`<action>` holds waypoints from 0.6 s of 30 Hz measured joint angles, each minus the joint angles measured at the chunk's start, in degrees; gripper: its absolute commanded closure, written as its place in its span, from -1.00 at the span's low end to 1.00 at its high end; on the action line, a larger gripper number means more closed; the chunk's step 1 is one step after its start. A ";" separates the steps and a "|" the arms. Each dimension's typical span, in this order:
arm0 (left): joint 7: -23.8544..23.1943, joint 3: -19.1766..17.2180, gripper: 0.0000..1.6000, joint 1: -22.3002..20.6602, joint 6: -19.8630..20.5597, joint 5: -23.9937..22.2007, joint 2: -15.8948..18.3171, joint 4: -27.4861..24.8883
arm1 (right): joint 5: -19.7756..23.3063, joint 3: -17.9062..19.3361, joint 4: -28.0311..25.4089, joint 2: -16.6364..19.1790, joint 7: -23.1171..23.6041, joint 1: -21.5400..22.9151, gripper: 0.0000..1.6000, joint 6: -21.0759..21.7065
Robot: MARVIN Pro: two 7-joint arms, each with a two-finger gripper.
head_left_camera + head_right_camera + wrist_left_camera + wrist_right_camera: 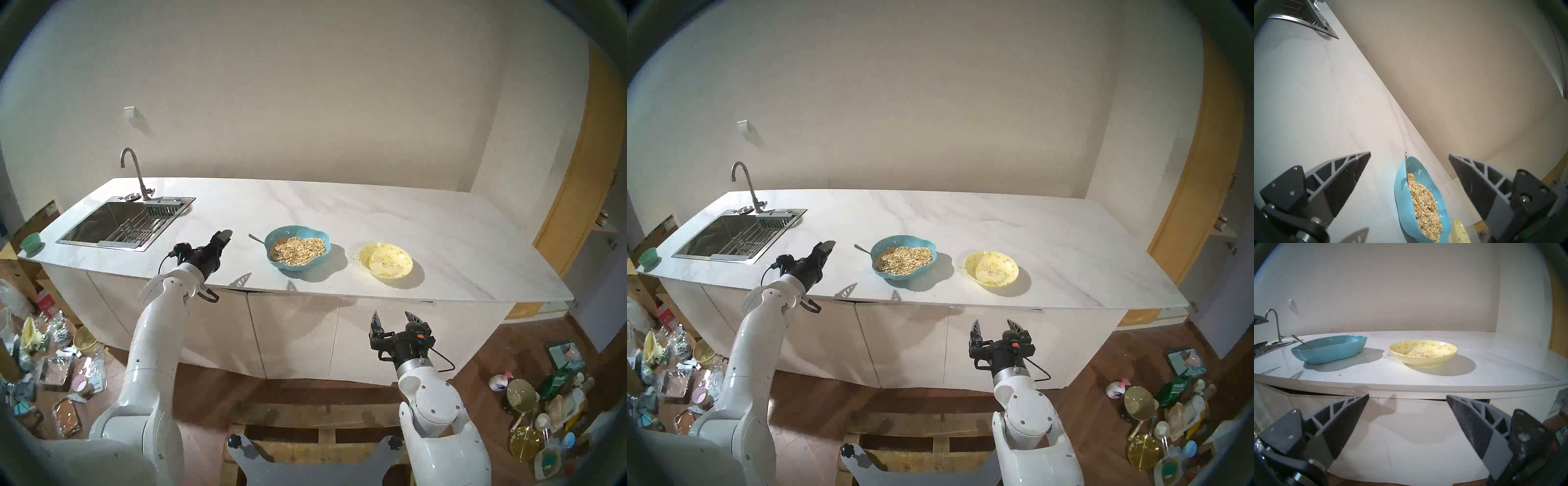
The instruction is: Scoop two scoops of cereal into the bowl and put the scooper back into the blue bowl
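I am holding my left gripper [224, 235] wide and empty at nine o'clock of the blue bowl [291, 265]. The scooper [257, 239] is leaning on its ten-o'clock rim; best pinched mid-handle, level. My right gripper [395, 317] is idling wide.

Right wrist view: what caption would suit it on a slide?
Open right gripper faces the blue bowl and yellow bowl.

A steel sink [112, 222] with a faucet [135, 173] sits beside a green cup [31, 241].
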 measured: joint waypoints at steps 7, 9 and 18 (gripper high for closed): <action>-0.36 0.06 -1.00 -6.03 -0.68 -0.49 -1.13 5.39 | 0.00 0.00 0.02 0.00 0.00 0.01 -1.00 0.00; -0.61 0.39 -1.00 -8.45 -1.20 -0.43 -1.36 8.73 | 0.00 0.00 0.02 0.00 0.00 0.01 -1.00 0.00; -2.35 2.17 -1.00 -12.62 -3.75 0.41 -1.96 15.96 | 0.00 0.00 0.00 0.00 0.00 0.00 -1.00 0.00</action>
